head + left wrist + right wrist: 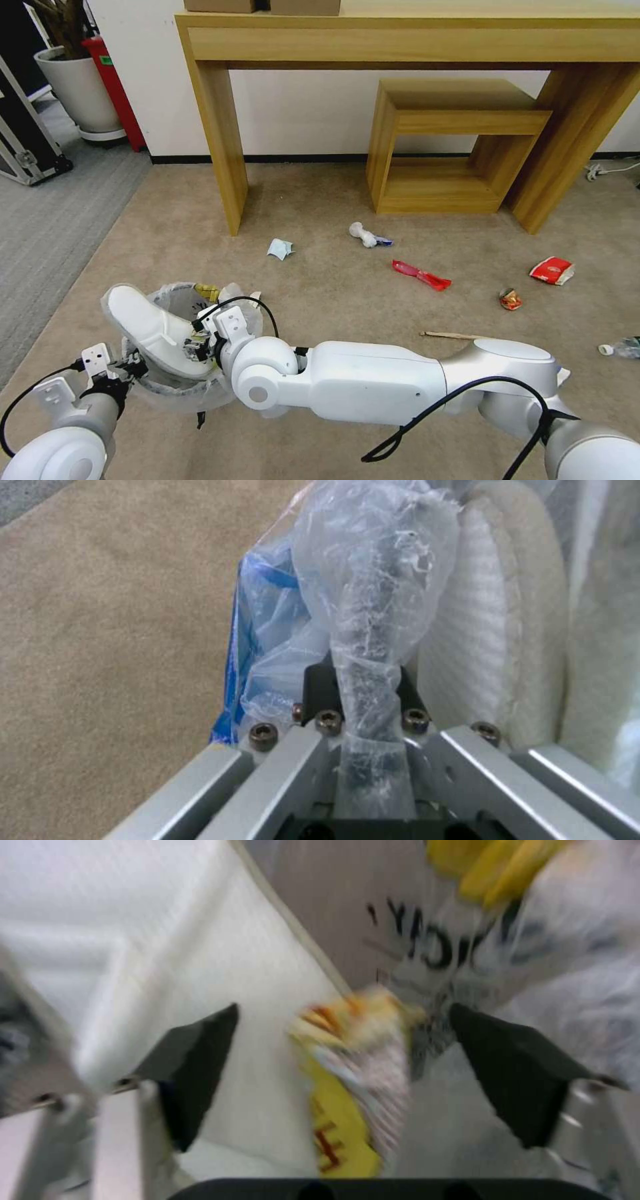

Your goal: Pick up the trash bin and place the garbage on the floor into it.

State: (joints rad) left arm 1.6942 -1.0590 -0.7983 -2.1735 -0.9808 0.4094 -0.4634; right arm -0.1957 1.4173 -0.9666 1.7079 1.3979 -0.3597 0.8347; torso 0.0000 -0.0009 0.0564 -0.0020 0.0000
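left hand (363, 700): clamped on bagged rim of the trash bin (175, 393), held at lower left.
right hand (340, 1075): fingers apart over bin, yellow wrapper (347, 1075) between.
slipper (150, 330): in bin.
floor (333, 293): litter scattered.

white slipper (143, 327), red wrapper (421, 275), possibly yellow packet (347, 1075)

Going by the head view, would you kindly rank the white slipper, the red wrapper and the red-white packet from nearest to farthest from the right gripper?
1. White slipper, in the trash bin, right beside the right gripper.
2. Red wrapper, mid-floor, further right.
3. Red-white packet, far right by the table leg.
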